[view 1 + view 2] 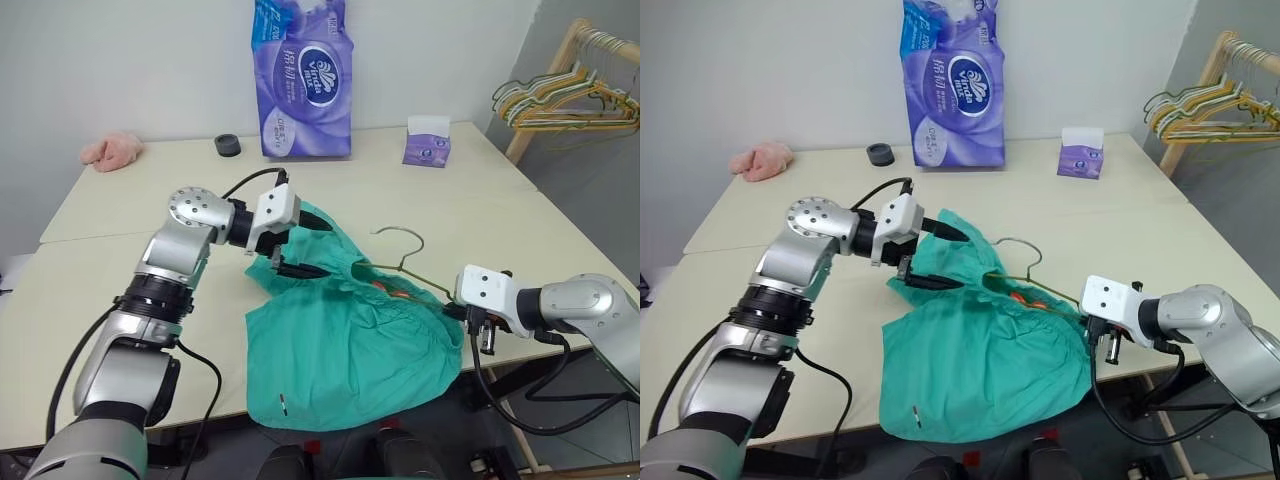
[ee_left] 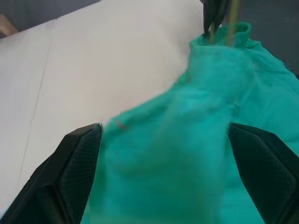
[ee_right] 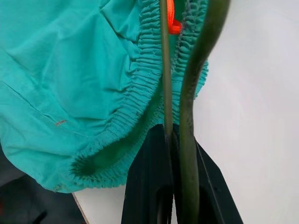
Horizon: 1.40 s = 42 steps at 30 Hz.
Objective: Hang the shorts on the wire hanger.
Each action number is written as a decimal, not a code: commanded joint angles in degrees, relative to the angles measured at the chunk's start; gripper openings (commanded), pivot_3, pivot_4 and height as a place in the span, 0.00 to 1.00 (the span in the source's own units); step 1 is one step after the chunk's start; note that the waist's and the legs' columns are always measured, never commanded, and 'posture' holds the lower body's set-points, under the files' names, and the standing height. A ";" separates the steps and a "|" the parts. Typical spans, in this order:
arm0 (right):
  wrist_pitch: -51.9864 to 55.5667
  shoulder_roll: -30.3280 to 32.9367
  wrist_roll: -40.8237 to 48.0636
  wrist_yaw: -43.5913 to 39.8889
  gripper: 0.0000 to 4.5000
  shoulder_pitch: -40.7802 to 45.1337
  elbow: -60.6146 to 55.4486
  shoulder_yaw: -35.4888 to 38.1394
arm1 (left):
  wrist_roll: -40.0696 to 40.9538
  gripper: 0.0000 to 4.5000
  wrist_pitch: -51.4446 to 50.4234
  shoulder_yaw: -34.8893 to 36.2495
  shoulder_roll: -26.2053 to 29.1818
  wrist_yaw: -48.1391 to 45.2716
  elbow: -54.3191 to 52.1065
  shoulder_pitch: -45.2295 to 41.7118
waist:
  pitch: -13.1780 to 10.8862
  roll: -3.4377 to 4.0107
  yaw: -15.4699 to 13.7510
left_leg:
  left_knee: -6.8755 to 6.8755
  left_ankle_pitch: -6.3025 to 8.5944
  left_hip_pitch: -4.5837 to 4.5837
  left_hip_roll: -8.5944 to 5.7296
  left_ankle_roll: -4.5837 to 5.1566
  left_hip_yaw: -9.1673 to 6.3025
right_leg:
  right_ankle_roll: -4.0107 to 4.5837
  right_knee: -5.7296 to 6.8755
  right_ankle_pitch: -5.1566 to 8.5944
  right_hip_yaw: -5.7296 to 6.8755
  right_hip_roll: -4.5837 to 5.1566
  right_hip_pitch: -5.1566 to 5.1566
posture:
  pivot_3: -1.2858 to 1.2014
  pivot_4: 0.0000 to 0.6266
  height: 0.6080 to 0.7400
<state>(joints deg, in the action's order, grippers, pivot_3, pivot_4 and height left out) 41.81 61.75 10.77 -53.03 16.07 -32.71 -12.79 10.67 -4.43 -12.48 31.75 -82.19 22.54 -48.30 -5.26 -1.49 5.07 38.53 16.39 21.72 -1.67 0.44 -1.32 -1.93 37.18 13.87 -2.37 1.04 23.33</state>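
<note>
The teal-green shorts (image 1: 340, 350) lie spread at the table's front edge, part hanging over it. The wire hanger (image 1: 402, 236) is held up off the table with its hook clear, and its wire runs into the gathered waistband (image 3: 140, 93) beside the orange drawstring (image 3: 173, 22). My right gripper (image 1: 452, 311) is shut on the hanger's wire at the shorts' right corner, as the right wrist view (image 3: 170, 140) shows. My left gripper (image 1: 303, 248) stands open at the shorts' raised far-left corner. Cloth (image 2: 187, 140) lies between its spread fingers (image 2: 79, 158).
A pink cloth lump (image 1: 112, 150) sits at the far left, with a black roll (image 1: 228, 145), a tall purple tissue pack (image 1: 303, 80) and a small purple box (image 1: 427, 142) along the back. A wooden rack of coloured hangers (image 1: 570, 95) stands right of the table (image 1: 120, 300).
</note>
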 commanded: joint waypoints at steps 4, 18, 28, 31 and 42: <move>-0.45 -0.18 -0.87 -1.34 0.00 2.16 -2.79 0.40 | 0.16 1.00 0.55 -2.44 0.79 -5.18 -3.78 1.44 | 0.00 0.01 0.16 | 0.18 0.05 0.05 0.02 0.07 0.01 | 0.00 0.04 0.00 0.00 -0.01 0.00 | 0.44 0.11 1.00; -2.70 -0.89 -0.87 -2.45 0.00 2.67 -3.53 1.02 | -3.25 0.45 3.43 -3.79 -0.61 -6.04 1.98 1.23 | -0.01 0.01 0.08 | 0.27 0.07 0.08 0.01 0.10 0.01 | -0.03 0.05 -0.02 0.01 0.00 0.00 | 0.44 0.12 1.00; -6.54 -2.24 -1.50 -3.30 0.00 3.31 -4.13 1.12 | -3.30 0.01 1.95 -4.03 -0.76 -6.68 0.31 2.83 | -0.01 0.01 0.11 | 0.28 0.07 0.08 0.01 0.11 0.01 | -0.03 0.07 -0.02 0.01 0.00 0.00 | 0.44 0.12 1.00; -8.76 -1.92 -2.81 -4.40 0.00 4.02 -3.51 0.60 | -3.44 0.01 2.07 -4.06 -0.66 -6.76 0.24 2.90 | -0.01 0.01 0.11 | 0.28 0.07 0.08 0.01 0.11 0.01 | -0.03 0.07 -0.02 0.01 0.00 0.00 | 0.44 0.11 1.00; -10.82 4.45 -1.71 -7.18 0.64 -5.49 2.65 15.93 | -4.03 0.00 3.31 -3.67 -0.29 -5.41 0.90 3.13 | -0.01 0.00 -0.09 | 0.32 0.08 0.10 0.00 0.12 0.01 | -0.05 0.05 -0.04 0.00 0.01 -0.02 | 0.44 0.12 1.00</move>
<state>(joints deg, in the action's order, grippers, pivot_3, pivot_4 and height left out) 30.74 66.10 8.38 -60.97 11.71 -30.60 -1.11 6.31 -1.86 -17.01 31.19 -88.00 24.61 -44.56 -5.27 -1.49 4.98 38.85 16.46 21.82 -1.66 0.57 -1.32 -1.98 37.25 13.82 -2.36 1.05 23.30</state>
